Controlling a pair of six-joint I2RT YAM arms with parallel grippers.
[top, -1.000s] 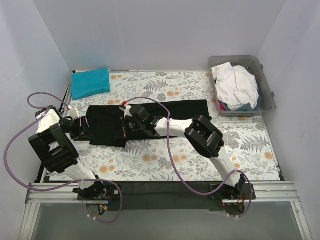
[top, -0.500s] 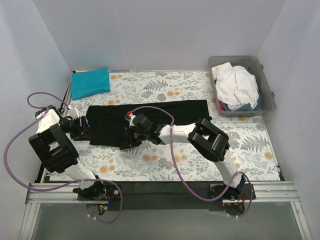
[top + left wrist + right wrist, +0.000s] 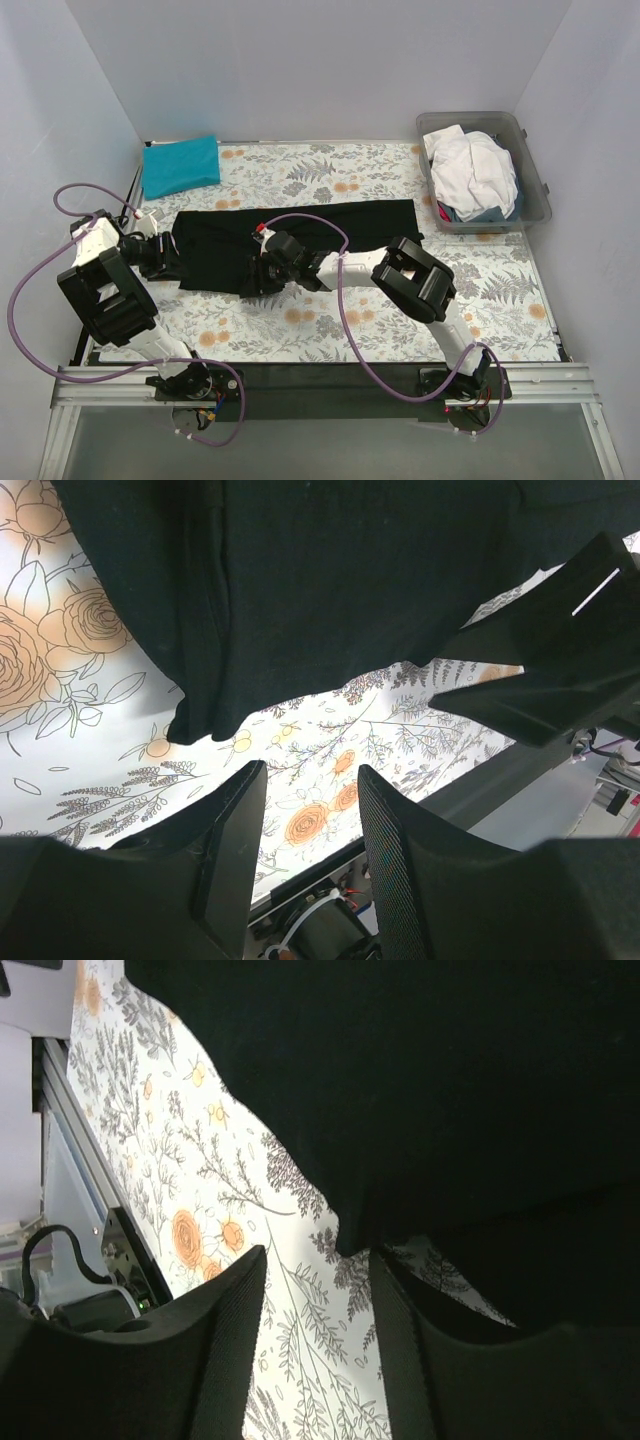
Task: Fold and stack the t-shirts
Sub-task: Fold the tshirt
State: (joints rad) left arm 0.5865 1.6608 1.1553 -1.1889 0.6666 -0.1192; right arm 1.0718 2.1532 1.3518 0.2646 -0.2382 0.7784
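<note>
The black t-shirt (image 3: pixel 350 216) lies spread flat across the middle of the floral table cloth. My left gripper (image 3: pixel 168 256) sits at its left edge, open and empty; in the left wrist view (image 3: pixel 308 776) the shirt's hem (image 3: pixel 350 580) lies just beyond the fingertips. My right gripper (image 3: pixel 253 283) is open at the shirt's near edge; in the right wrist view (image 3: pixel 318 1256) a corner of the shirt (image 3: pixel 450 1080) hangs right at the tips, not pinched. The teal-blue shirt (image 3: pixel 180 165) lies folded at the back left. The white shirt (image 3: pixel 470 168) is heaped in the tub.
The clear grey plastic tub (image 3: pixel 537 192) stands at the back right, holding the white shirt over other cloth. The floral table cloth (image 3: pixel 300 170) covers the table. Grey walls close in the back and sides. Purple cables loop from both arms.
My right gripper has moved from above the shirt's left part toward me, to its near edge. The left arm and the shirts have not moved.
</note>
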